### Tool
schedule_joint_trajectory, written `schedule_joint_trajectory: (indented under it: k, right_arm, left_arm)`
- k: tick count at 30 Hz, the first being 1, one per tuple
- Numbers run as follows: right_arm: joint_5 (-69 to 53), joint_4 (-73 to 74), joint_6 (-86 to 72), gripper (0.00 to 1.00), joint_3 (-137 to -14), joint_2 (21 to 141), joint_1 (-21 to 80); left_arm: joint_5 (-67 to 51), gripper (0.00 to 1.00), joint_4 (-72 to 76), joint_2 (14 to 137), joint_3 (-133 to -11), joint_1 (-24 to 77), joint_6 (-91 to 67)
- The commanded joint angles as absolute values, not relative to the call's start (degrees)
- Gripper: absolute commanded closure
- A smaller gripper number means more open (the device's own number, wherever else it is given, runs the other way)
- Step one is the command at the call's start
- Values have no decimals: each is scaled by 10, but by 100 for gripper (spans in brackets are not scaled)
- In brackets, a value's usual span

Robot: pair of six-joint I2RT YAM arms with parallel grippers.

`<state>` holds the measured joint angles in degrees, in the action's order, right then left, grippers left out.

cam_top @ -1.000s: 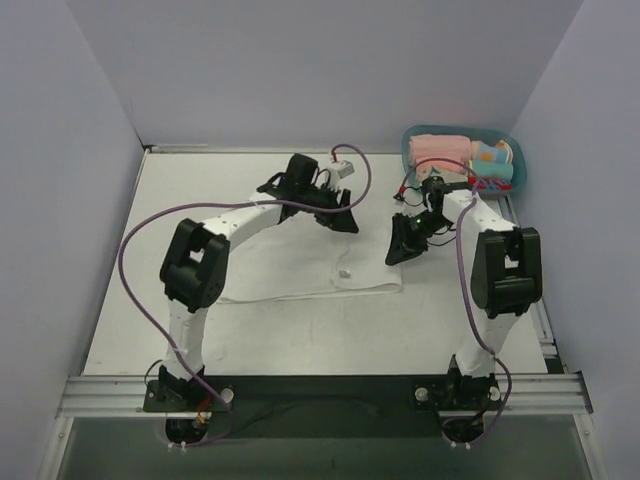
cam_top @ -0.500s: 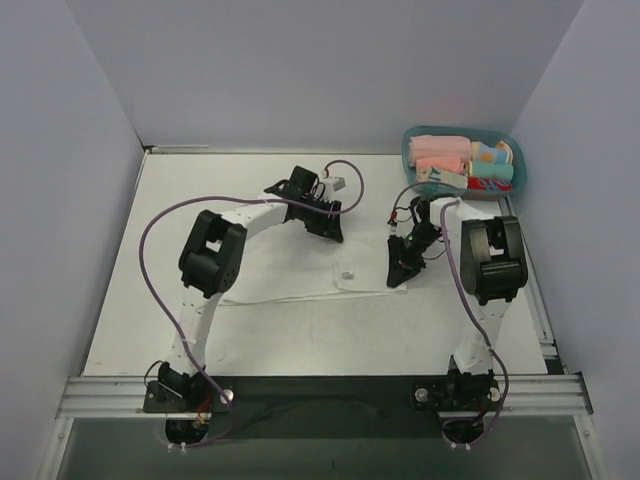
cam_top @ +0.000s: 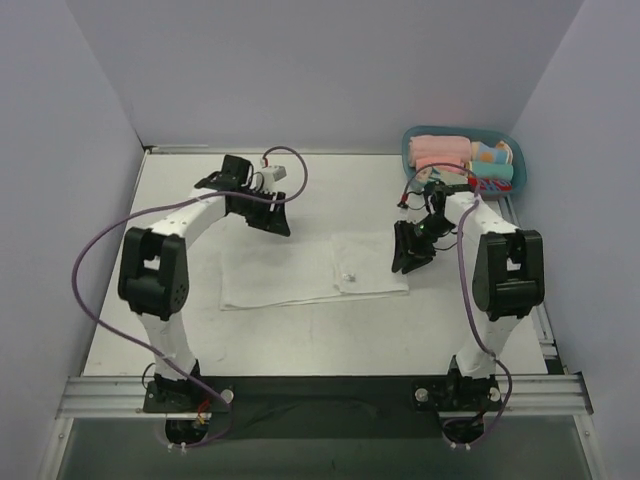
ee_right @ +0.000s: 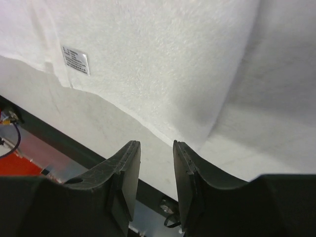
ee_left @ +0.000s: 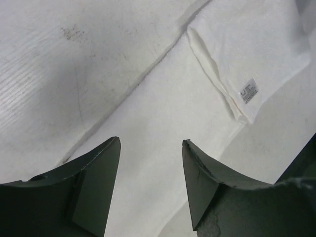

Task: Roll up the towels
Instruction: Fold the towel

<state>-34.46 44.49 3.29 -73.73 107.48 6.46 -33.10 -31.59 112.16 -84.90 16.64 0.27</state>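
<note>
The thin, soft white towel lay flat, right end folded over, grey tag up. The left gripper gaped wide, empty; the right gripper stood narrowly parted, empty, at the towel's right edge.

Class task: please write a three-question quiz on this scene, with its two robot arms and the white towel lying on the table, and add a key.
1. Choose: the small grey tag sits on the thin white cloth towel's A) unfolded left half, B) folded-over right part, C) nowhere in view.
2. True or false: the towel is already rolled into a tight cylinder.
3. Fill in: the left gripper and the right gripper both have their jaws ____.
Key: 1 B; 2 false; 3 open.
</note>
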Motion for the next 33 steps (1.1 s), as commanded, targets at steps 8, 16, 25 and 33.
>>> schedule_joint_trajectory:
  k: [8,16,25,33]
  right_arm:
    - [-256,467,17,66,-834,1113,14]
    - [-331,450,0,62,-842,1194,11]
    - [-408,425,-17,65,-830,1220,4]
    - [-420,428,-6,100,-809,1186,-23]
  left_arm:
    - [-295,38,-396,923,-683,104,106]
    - [-262,38,-397,910,-630,97,117]
    - [-260,38,-386,929,-628,87,113]
    - [-244,38,-384,957,-646,82,116]
